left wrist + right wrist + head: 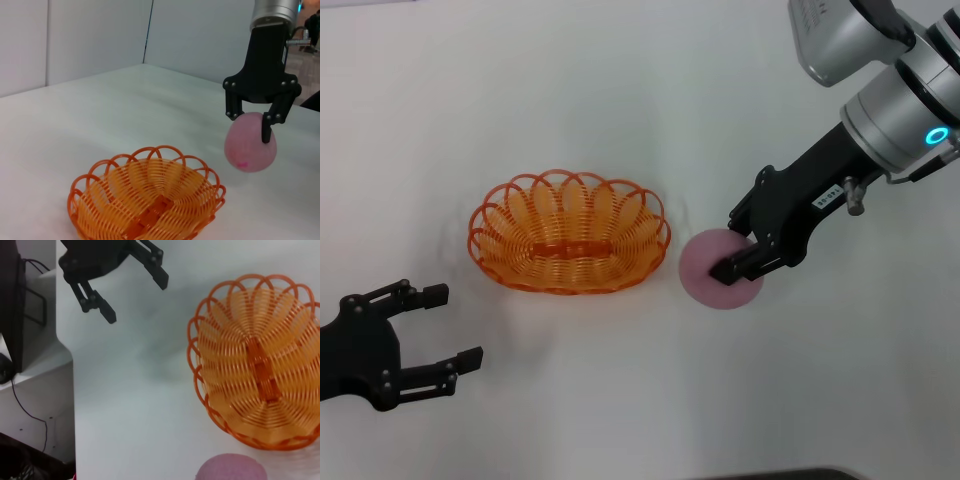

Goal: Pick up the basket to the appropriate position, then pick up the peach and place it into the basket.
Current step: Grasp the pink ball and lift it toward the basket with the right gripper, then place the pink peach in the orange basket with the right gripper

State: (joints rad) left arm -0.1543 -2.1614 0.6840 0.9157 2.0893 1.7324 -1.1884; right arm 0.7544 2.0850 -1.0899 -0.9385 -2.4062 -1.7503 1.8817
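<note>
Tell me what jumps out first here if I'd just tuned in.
The right pincer closed around the pink peach, which the left wrist view shows lifted off the white table, just right of the basket. Next, the bright orange basket, empty at centre. The left pincer waits open at the near left.

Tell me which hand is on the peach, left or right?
The right hand: its fingers straddle the round pale-pink toy peach, beside the orange looped-strand plastic basket. The left hand hangs open and empty, apart from both.
</note>
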